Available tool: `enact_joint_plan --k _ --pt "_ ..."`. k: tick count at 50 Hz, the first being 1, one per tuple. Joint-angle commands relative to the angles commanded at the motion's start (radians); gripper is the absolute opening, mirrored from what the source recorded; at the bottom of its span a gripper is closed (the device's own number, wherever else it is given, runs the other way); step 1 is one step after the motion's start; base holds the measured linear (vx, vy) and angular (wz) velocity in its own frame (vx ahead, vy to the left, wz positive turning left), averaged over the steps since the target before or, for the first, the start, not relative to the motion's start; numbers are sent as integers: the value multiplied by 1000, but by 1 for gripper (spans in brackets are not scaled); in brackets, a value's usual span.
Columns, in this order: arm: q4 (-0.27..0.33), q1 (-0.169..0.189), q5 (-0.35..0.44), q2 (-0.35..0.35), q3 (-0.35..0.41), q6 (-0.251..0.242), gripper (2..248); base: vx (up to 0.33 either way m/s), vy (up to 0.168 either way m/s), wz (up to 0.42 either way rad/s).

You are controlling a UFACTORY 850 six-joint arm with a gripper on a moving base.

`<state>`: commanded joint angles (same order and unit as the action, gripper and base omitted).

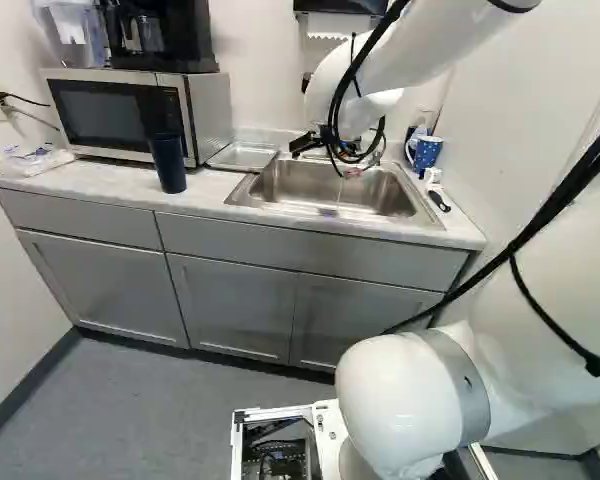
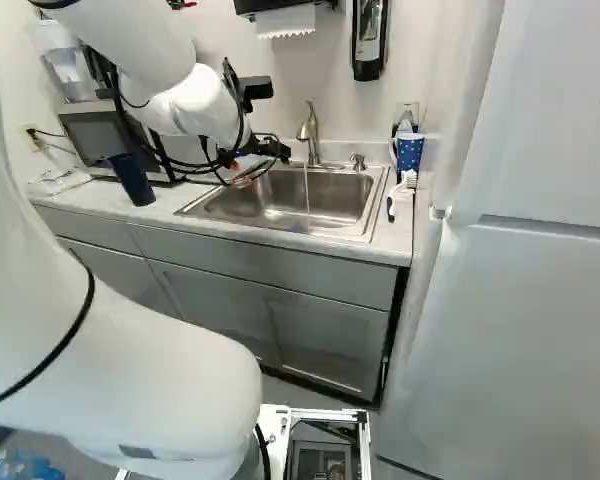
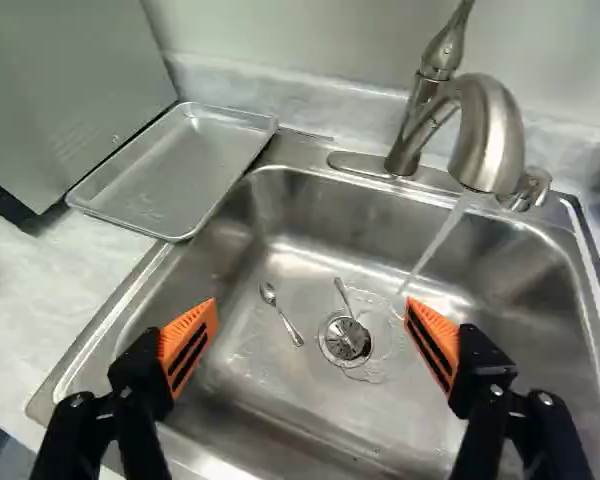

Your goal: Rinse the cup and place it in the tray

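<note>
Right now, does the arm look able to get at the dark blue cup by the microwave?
Likely yes: the dark blue cup stands in front of the microwave, nothing over it, and the fingers are open over the sink.

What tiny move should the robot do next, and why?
I think it should ease the open gripper toward the tall dark blue cup: it holds nothing, water is running into the sink, and that cup stands on the counter, not in the tray.
</note>
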<state>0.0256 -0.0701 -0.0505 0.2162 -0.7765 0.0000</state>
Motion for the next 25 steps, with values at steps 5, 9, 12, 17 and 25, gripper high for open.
enact_joint_plan --k 5,9,12,17,25 --pt "0 -17 0 -8 -7 0 247 0 0 0" --pt "0 -31 0 -15 -13 0 247 0 0 0" --pt "0 -41 0 -19 -17 0 247 0 0 0" --pt "0 -58 0 -26 -23 0 247 0 0 0" --pt "0 -85 0 -37 -33 0 247 0 0 0"
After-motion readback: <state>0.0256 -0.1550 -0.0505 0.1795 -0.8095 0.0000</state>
